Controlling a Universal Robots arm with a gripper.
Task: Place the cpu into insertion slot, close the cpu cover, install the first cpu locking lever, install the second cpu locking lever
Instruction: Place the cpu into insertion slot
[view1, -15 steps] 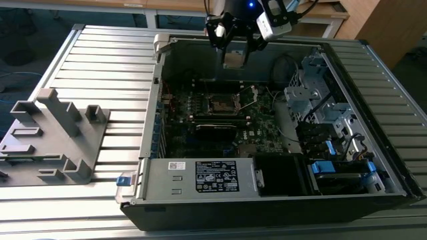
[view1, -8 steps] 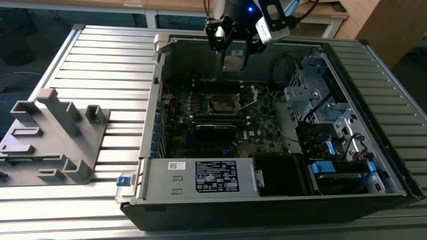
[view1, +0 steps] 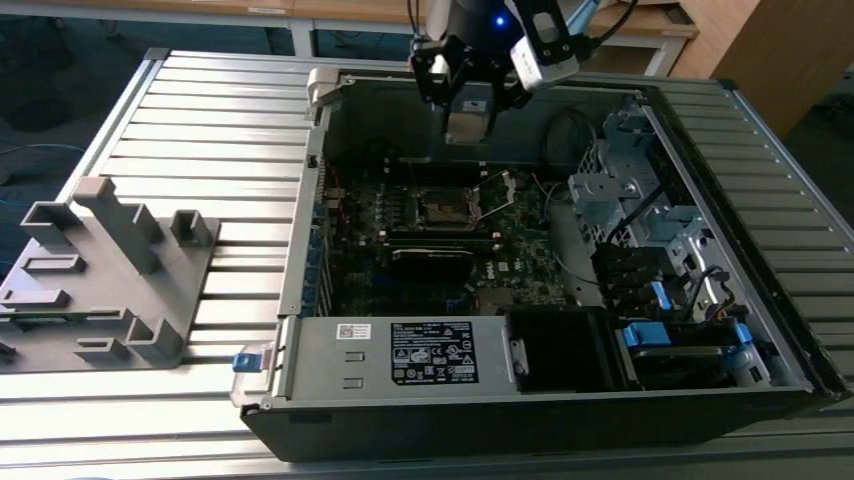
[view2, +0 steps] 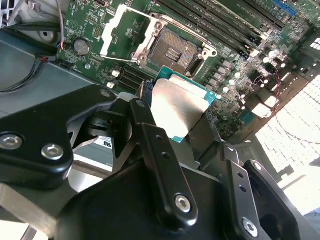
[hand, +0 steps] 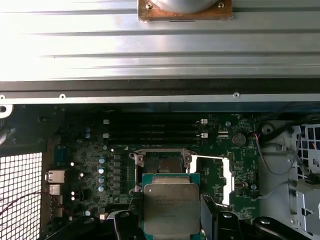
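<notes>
You are working the first step: your pincer (view1: 470, 122) is gripping the cpu (hand: 171, 209) by its edges, hanging above and apart from the insertion slot (hand: 162, 162), whose cpu cover (hand: 229, 175) is lying flipped open. Seating it is, by my judgement, calling for squaring the chip over the socket and lowering it level.

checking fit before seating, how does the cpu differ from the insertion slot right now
The cpu sits gripped in the claw, off the motherboard; the insertion slot is fixed on it, empty. The cpu top is dull silver; the insertion slot is dark, silver-rimmed. Both are square, similar in outline.
</notes>
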